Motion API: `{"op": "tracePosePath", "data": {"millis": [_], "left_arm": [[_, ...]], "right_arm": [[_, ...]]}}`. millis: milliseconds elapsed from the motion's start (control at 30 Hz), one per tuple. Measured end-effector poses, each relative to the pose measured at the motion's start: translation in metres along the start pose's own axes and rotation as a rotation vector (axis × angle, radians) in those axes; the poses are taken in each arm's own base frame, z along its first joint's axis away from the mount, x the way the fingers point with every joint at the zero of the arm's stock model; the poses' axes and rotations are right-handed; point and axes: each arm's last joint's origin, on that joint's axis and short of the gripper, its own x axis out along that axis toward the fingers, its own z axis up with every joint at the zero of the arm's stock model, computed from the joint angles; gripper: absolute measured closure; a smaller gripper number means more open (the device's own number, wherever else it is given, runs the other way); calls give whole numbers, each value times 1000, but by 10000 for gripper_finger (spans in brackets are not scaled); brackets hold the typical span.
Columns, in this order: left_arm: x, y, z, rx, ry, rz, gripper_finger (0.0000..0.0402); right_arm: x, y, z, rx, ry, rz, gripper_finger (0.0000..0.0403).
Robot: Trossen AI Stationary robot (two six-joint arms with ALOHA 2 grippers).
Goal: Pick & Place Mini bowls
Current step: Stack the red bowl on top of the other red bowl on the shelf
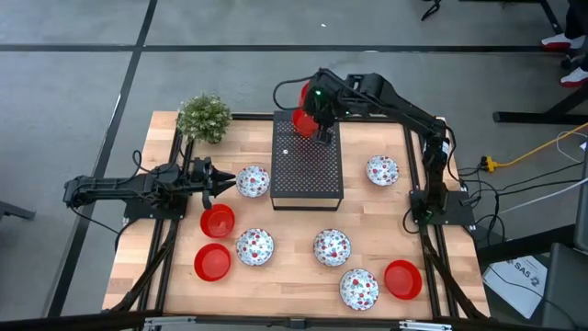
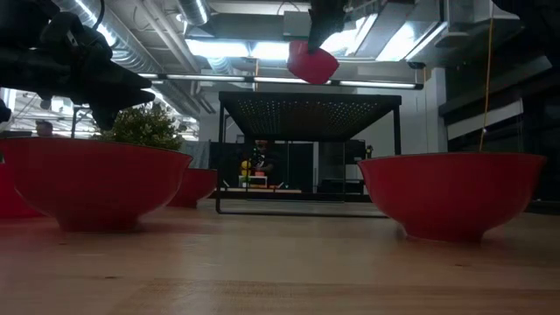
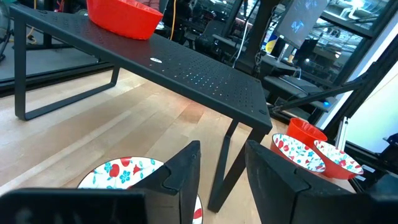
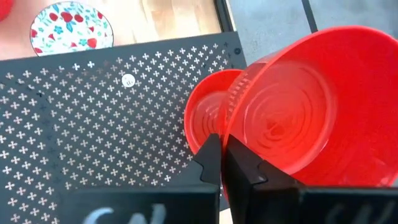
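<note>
- Right gripper (image 4: 219, 163) pinched on rim of a red bowl (image 4: 311, 106), held tilted above far end of black box (image 1: 308, 161).
- Second red bowl (image 4: 208, 118) already on box top, just beside and partly under the held one (nesting or side-by-side: cannot tell).
- Risk: thin rim pinch, tilted load; could slip or swing, clip the seated bowl, knock it off far edge.
- Left gripper (image 3: 221, 171) parted, empty, hovering at speckled bowl (image 1: 253, 181) left of box.
- Other bowls scattered on near table (image 1: 285, 276).
</note>
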Motion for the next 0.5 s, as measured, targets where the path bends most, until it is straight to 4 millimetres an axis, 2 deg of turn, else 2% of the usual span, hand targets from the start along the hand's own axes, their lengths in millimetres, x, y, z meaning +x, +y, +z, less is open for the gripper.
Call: {"op": "tracePosePath", "data": {"millis": [233, 500], "left_arm": [[0, 0, 0, 0, 0, 1, 283], [0, 0, 0, 0, 0, 1, 281]], "right_arm": [[7, -2, 3, 14, -34, -11, 396], [37, 0, -1, 24, 33, -10, 395]]}}
